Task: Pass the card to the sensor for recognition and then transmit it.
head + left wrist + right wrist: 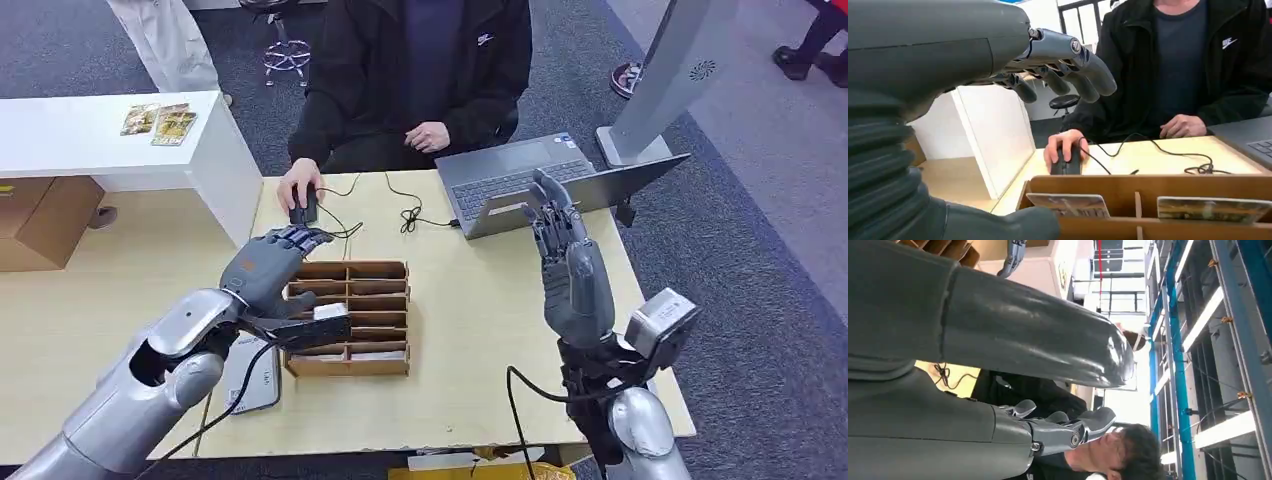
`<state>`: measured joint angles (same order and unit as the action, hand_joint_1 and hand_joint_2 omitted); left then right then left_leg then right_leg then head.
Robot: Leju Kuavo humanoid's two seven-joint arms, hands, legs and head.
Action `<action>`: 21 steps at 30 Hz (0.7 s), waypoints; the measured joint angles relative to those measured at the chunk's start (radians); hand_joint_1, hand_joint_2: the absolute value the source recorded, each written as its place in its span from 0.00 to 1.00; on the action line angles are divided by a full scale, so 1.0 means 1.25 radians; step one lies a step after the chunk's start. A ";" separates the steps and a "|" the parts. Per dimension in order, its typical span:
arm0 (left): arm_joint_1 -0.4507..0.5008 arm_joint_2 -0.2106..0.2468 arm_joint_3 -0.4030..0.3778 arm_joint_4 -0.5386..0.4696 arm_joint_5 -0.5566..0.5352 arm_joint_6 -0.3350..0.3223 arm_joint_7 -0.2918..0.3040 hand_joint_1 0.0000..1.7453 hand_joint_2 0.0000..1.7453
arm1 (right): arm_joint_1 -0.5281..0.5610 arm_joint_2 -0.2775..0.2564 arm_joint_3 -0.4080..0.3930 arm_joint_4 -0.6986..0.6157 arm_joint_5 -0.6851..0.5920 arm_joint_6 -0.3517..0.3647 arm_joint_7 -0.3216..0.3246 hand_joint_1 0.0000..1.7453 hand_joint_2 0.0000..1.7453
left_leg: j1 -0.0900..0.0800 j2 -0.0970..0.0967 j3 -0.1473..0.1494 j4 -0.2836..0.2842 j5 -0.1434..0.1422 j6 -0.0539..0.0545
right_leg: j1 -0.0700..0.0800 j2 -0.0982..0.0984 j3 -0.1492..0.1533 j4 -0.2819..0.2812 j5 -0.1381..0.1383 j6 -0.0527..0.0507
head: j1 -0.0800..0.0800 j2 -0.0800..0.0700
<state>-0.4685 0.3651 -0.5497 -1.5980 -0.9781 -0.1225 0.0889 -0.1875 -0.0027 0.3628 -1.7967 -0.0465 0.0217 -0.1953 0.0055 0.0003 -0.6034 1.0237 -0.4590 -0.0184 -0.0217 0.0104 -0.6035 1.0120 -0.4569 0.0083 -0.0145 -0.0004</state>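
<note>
A wooden card rack (352, 318) with several slots stands on the light table. Cards (1068, 204) stand in its slots, and a second card (1209, 208) is beside the first. My left hand (268, 266) hovers over the rack's left side, fingers (1068, 65) spread above and thumb (312, 331) reaching across the slots, with nothing in it. My right hand (570, 262) is raised upright over the table's right part, near the laptop, fingers apart and holding nothing. A flat grey device (254, 377) with a cable lies under my left forearm.
A person in a black jacket sits across the table with a hand on a mouse (303, 203). An open laptop (540, 182) stands at the far right, with cables between. A white counter (100, 135) carries cards at the left. A grey stand (668, 85) rises at the right.
</note>
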 joint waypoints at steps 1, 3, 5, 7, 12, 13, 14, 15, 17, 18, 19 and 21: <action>0.003 0.000 0.000 -0.002 0.000 0.000 0.000 0.27 1.00 | 0.000 0.000 0.000 0.000 0.000 0.000 0.000 0.00 0.00 | 0.000 0.000 0.000 0.000 0.000 0.000 | 0.000 0.000 0.000 0.000 0.000 0.000 | 0.000 0.000; 0.008 0.000 0.000 -0.006 -0.001 0.002 0.002 0.32 1.00 | 0.000 0.000 0.000 0.000 0.000 0.000 -0.001 0.00 0.00 | 0.000 0.000 0.000 0.000 0.000 0.000 | 0.000 0.000 0.000 0.000 0.000 0.000 | 0.000 0.000; 0.011 0.000 0.000 -0.008 -0.002 0.002 0.005 0.33 1.00 | 0.000 0.000 0.000 0.000 0.000 0.000 -0.001 0.00 0.00 | 0.000 0.000 0.000 0.000 0.000 0.000 | 0.000 0.000 0.000 0.000 0.000 0.000 | 0.000 0.000; 0.012 0.000 0.000 -0.008 -0.003 0.002 0.006 0.31 1.00 | 0.000 0.000 0.000 0.000 0.000 0.000 -0.001 0.00 0.00 | 0.000 0.000 0.000 0.000 0.000 0.000 | 0.000 0.000 0.000 0.000 0.000 0.000 | 0.000 0.000; 0.012 0.000 0.000 -0.008 -0.006 0.002 0.007 0.32 1.00 | 0.000 0.000 0.000 0.000 0.000 0.000 -0.001 0.00 0.00 | 0.000 0.000 0.000 0.000 0.000 0.000 | 0.000 0.000 0.000 0.000 0.000 0.000 | 0.000 0.000; 0.012 0.000 0.000 -0.008 -0.007 0.002 0.007 0.32 1.00 | 0.000 0.000 0.000 0.000 0.000 0.000 -0.001 0.00 0.00 | 0.000 0.000 0.000 0.000 0.000 0.000 | 0.000 0.000 0.000 0.000 0.000 0.000 | 0.000 0.000; 0.012 0.000 0.000 -0.008 -0.008 0.002 0.008 0.33 1.00 | 0.000 0.000 0.000 0.000 0.000 0.000 -0.001 0.00 0.00 | 0.000 0.000 0.000 0.000 0.000 0.000 | 0.000 0.000 0.000 0.000 0.000 0.000 | 0.000 0.000; 0.012 0.000 0.000 -0.008 -0.009 0.002 0.010 0.34 1.00 | 0.000 0.000 0.000 0.000 0.000 0.000 -0.001 0.00 0.00 | 0.000 0.000 0.000 0.000 0.000 0.000 | 0.000 0.000 0.000 0.000 0.000 0.000 | 0.000 0.000; 0.011 0.000 0.000 -0.006 -0.013 0.002 0.014 0.34 1.00 | 0.000 0.000 0.000 0.000 0.000 0.000 -0.001 0.00 0.00 | 0.000 0.000 0.000 0.000 0.000 0.000 | 0.000 0.000 0.000 0.000 0.000 0.000 | 0.000 0.000; 0.011 0.000 0.000 -0.004 -0.016 0.002 0.015 0.35 1.00 | 0.000 0.000 0.000 0.000 0.000 0.000 -0.001 0.00 0.00 | 0.000 0.000 0.000 0.000 0.000 0.000 | 0.000 0.000 0.000 0.000 0.000 0.000 | 0.000 0.000; 0.011 0.000 0.000 -0.003 -0.017 0.002 0.015 0.35 1.00 | 0.000 0.001 0.000 0.000 0.000 0.000 -0.001 0.00 0.00 | 0.000 0.000 0.000 0.000 0.000 0.000 | 0.000 0.000 0.000 0.000 0.000 0.000 | 0.000 0.000; 0.010 0.000 0.000 0.000 -0.019 0.002 0.016 0.35 1.00 | 0.000 0.002 0.000 0.000 0.000 0.000 -0.001 0.00 0.00 | 0.000 0.000 0.000 0.000 0.000 0.000 | 0.000 0.000 0.000 0.000 0.000 0.000 | 0.000 0.000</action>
<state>-0.4559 0.3655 -0.5497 -1.5980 -1.0017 -0.1202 0.1087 -0.1876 0.0000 0.3628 -1.7968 -0.0465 0.0221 -0.1961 0.0055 0.0003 -0.6034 1.0237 -0.4591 -0.0184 -0.0217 0.0103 -0.6036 1.0120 -0.4569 0.0083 -0.0145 -0.0004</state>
